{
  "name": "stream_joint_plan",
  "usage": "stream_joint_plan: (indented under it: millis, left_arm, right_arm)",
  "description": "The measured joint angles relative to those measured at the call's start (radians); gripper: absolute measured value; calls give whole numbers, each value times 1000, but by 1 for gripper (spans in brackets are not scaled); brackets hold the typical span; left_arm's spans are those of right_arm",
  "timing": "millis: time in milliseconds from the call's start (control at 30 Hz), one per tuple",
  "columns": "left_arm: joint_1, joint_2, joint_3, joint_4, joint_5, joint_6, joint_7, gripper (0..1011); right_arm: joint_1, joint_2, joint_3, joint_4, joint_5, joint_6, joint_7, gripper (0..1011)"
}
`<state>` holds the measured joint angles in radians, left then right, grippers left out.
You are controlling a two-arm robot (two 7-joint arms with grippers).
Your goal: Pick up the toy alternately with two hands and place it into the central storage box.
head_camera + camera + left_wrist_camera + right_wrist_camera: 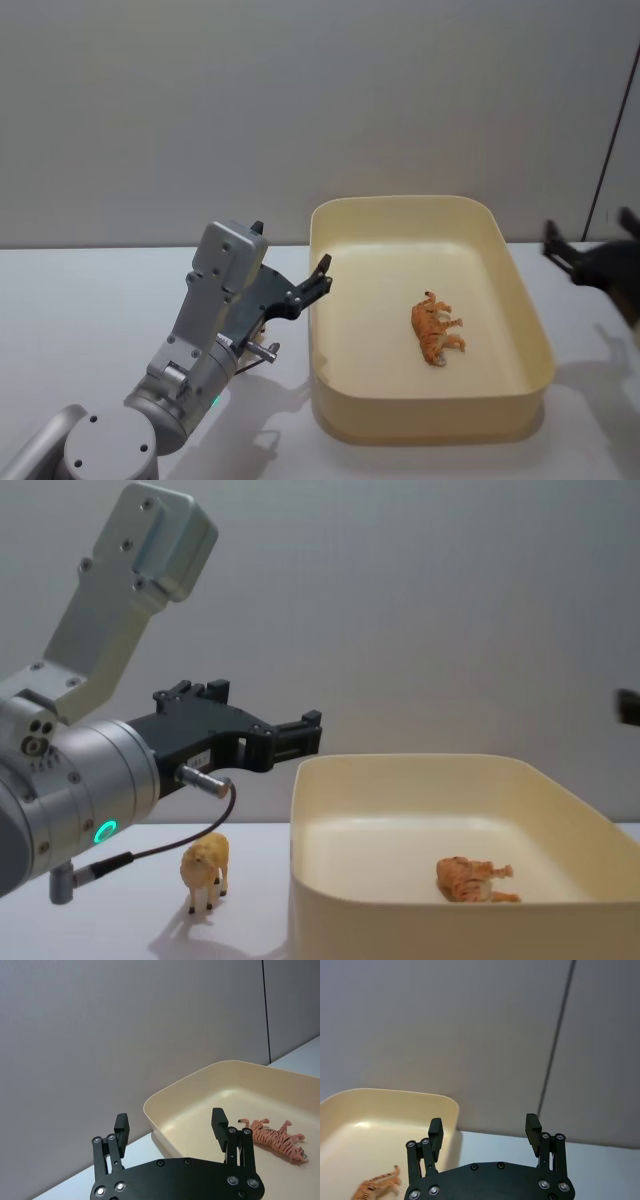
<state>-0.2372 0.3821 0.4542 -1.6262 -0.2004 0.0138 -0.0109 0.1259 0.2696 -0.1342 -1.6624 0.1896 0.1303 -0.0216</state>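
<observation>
Chest view: sheep (205, 868) stands on surface (250, 925) just left of box (400, 763), below left gripper (170, 1120), jaws open; right gripper (485, 1126), also open, well apart.

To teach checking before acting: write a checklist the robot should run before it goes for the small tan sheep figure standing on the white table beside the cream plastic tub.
1. Left gripper open and empty: ok.
2. Right gripper open and empty: ok.
3. Room in the large cream plastic tub: ok. One orange striped toy tiger lies on its side on the tub floor.
4. Small tan toy sheep upright on the white table, left of the tub and apart from it: ok.
5. Left gripper aimed down at the sheep: not ok. It hangs above, fingers pointing toward the tub.
6. Which arm's turn: cannot tell.
</observation>
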Motion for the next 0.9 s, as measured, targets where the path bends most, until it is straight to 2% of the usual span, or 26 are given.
stream_joint_plan:
  millis: [200,500,700,900]
  left_arm:
    - [0,0,0,0,0,0,0,1001]
    - [0,0,0,0,0,0,0,1002]
    - [0,0,0,0,0,0,0,1001]
    - [0,0,0,0,0,0,0,1002]
  right_arm:
    - [-87,55,55,-59,46,0,-49,1001]
    - [-184,115,120,-85,73,7,-94,1001]
    - [-210,134,139,-70,73,14,-103,1001]
    - [-204,137,141,-35,58,19,-96,1001]
